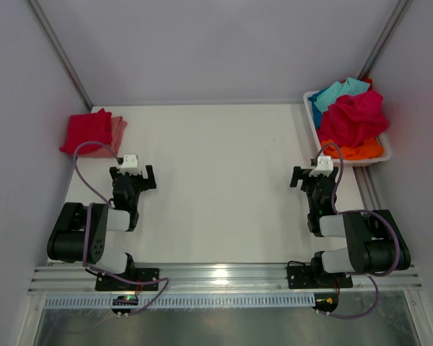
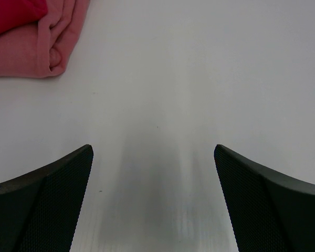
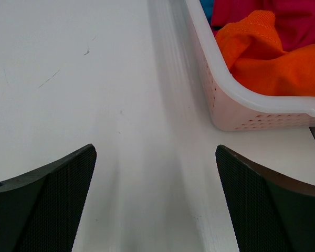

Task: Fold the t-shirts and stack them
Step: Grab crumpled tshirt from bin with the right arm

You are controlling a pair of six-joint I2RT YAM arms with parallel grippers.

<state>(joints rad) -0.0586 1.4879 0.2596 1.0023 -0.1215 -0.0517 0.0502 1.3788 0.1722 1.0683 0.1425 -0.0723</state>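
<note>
Top external: left gripper point(image 1: 133, 175) and right gripper point(image 1: 315, 177) fully spread, empty; grabbing into heaped basket point(image 1: 355, 161) may snag several t-shirts point(image 1: 355, 119).

White table point(image 1: 224, 180), pale walls point(image 1: 216, 43)

**Item count.** One bench point(image 1: 224, 180) is shown. Two arms are counted, a left arm point(image 1: 94, 231) and a right arm point(image 1: 357, 241), and with them two end effectors, the left end effector point(image 1: 133, 175) and the right end effector point(image 1: 316, 175). One white basket point(image 1: 357, 161) is present. Two t-shirts are counted in the far-left pile: one crimson t-shirt point(image 1: 86, 130) and one salmon-pink t-shirt point(image 1: 118, 128). Four are distinguished in the basket: one teal t-shirt point(image 1: 339, 90), one blue t-shirt point(image 1: 316, 114), one deep-crimson t-shirt point(image 1: 353, 119) and one orange t-shirt point(image 1: 361, 150); any buried beneath cannot be counted.
</note>
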